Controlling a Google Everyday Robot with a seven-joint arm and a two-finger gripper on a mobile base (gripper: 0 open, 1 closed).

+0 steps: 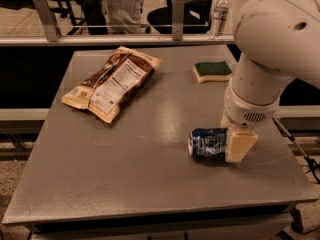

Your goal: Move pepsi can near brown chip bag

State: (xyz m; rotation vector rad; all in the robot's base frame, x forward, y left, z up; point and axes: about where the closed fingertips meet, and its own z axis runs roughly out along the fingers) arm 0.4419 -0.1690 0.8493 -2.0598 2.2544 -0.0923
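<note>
The pepsi can (207,143) lies on its side on the grey table (125,174), right of centre, its silver end facing left. The brown chip bag (112,81) lies flat at the back left, white nutrition panel up, well apart from the can. My gripper (239,146) hangs from the white arm (270,59) and is low over the table at the can's right end, against it or nearly so. The near finger and the can hide the other finger.
A green-and-yellow sponge (212,71) lies at the back right of the table. A clear water bottle (220,8) stands beyond the rail behind the table. The table's right edge is just right of the gripper.
</note>
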